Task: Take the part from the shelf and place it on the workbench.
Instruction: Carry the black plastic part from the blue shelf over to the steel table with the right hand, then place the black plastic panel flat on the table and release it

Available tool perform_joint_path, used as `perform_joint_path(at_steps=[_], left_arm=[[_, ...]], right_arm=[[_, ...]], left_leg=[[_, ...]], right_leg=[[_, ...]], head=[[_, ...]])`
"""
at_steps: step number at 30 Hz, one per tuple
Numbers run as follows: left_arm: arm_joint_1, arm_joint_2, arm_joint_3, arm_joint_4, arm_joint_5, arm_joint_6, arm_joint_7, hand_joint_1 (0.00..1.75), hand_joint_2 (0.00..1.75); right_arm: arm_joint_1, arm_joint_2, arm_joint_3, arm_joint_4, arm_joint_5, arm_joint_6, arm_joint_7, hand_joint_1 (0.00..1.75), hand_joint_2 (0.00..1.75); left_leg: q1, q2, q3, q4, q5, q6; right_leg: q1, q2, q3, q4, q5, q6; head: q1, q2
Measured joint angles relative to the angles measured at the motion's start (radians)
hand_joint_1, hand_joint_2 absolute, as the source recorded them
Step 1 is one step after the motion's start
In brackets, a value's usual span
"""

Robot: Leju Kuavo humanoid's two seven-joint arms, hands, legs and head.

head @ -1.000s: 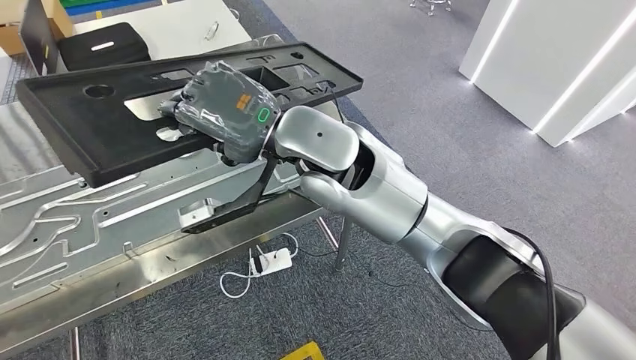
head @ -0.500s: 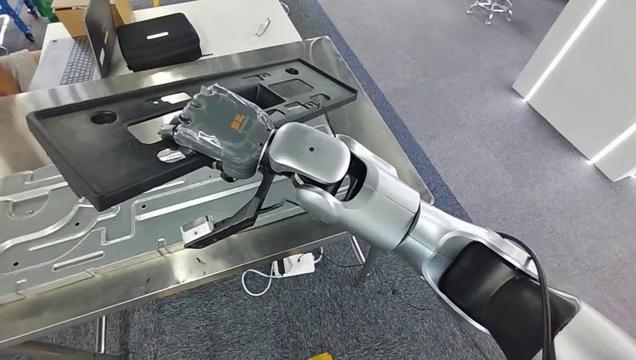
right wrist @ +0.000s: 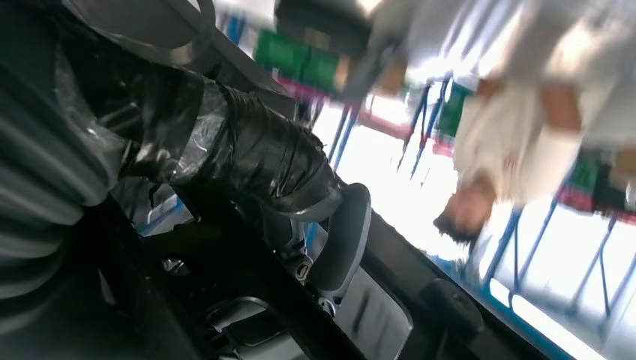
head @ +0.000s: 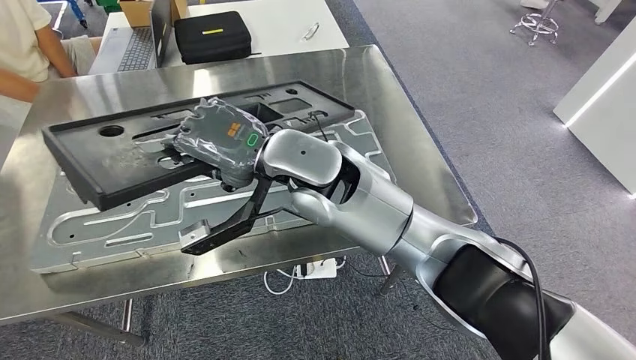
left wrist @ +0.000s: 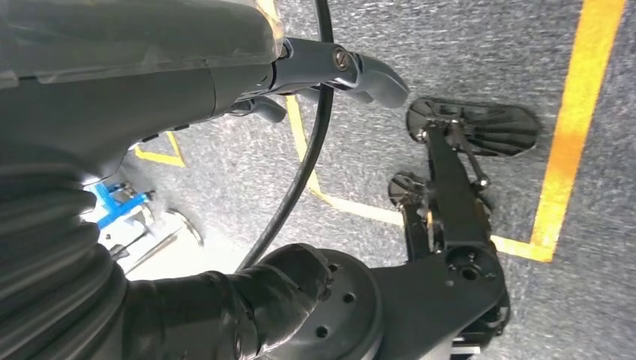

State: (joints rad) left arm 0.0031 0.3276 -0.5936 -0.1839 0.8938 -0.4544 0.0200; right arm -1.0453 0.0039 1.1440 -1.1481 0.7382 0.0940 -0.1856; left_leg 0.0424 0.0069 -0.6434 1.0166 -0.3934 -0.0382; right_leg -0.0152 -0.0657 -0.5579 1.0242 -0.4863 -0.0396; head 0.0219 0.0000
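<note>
One long black plastic panel with cut-out openings is being held by the right robot hand, which is gripping it near its middle, the fingers wrapped in clear film. The panel is held tilted in the air above a stamped sheet-metal part that is resting on the steel bench. Beyond the bench from the panel, a white table is carrying a black case and a laptop, and a person's arm is reaching in beside the bench's far corner. The left robot hand is hanging over grey carpet with yellow floor lines, fingers loosely curled and holding nothing.
</note>
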Motion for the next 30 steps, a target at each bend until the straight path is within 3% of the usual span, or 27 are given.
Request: perform_joint_path(at_steps=[3,6,8,11,13,20,30], left_arm=[[0.0,0.0,0.0,0.001,0.004,-0.004,-0.001,0.0,1.75],[0.001,0.0,0.0,0.001,0.004,-0.008,-0.001,0.0,1.75],[0.001,0.0,0.0,0.002,-0.001,-0.011,-0.003,0.0,1.75],[0.0,-0.004,-0.004,-0.01,-0.016,-0.01,-0.002,0.0,1.75],[0.01,-0.006,-0.007,-0.052,-0.007,0.028,0.029,0.0,1.75],[0.058,0.013,-0.022,-0.194,0.025,0.073,0.072,0.0,1.75],[0.067,0.027,-0.037,-0.248,0.073,0.055,0.088,0.0,1.75]], right_arm=[[0.006,0.002,0.008,0.058,-0.022,0.035,0.011,1.75,1.75],[0.023,0.006,0.019,0.129,-0.028,0.038,0.016,1.75,1.75],[0.036,0.013,0.025,0.18,-0.03,0.035,0.019,1.75,1.75],[0.052,0.03,0.03,0.261,-0.031,0.022,0.039,1.75,1.75],[0.056,0.044,0.03,0.321,-0.032,0.014,0.049,1.75,1.75],[0.06,0.067,0.03,0.457,-0.035,0.006,0.05,1.75,1.75],[0.062,0.084,0.03,0.568,-0.039,0.014,0.055,1.75,1.75]], left_leg=[[-0.005,0.0,0.0,0.0,-0.002,0.012],[-0.01,0.001,0.0,0.001,-0.003,0.02],[-0.013,0.001,-0.001,0.001,-0.002,0.022],[-0.017,0.002,-0.003,0.002,-0.001,0.024],[-0.019,0.002,-0.004,0.002,0.0,0.026],[-0.019,0.004,-0.004,0.002,0.001,0.026],[-0.019,0.004,-0.004,0.002,0.002,0.025]], right_leg=[[-0.002,0.0,0.002,-0.007,0.004,-0.01],[-0.005,0.0,0.003,-0.011,0.008,-0.002],[-0.009,0.0,0.003,-0.013,0.01,0.015],[-0.015,0.001,0.002,-0.015,0.013,0.052],[-0.016,0.001,0.001,-0.015,0.013,0.062],[-0.014,0.002,-0.002,-0.01,0.013,0.062],[-0.014,0.003,-0.004,-0.006,0.011,0.062]], head=[[0.0,0.0],[0.0,0.0],[0.0,0.0],[0.0,0.0],[0.0,0.0],[0.0,0.0],[0.0,0.0]])
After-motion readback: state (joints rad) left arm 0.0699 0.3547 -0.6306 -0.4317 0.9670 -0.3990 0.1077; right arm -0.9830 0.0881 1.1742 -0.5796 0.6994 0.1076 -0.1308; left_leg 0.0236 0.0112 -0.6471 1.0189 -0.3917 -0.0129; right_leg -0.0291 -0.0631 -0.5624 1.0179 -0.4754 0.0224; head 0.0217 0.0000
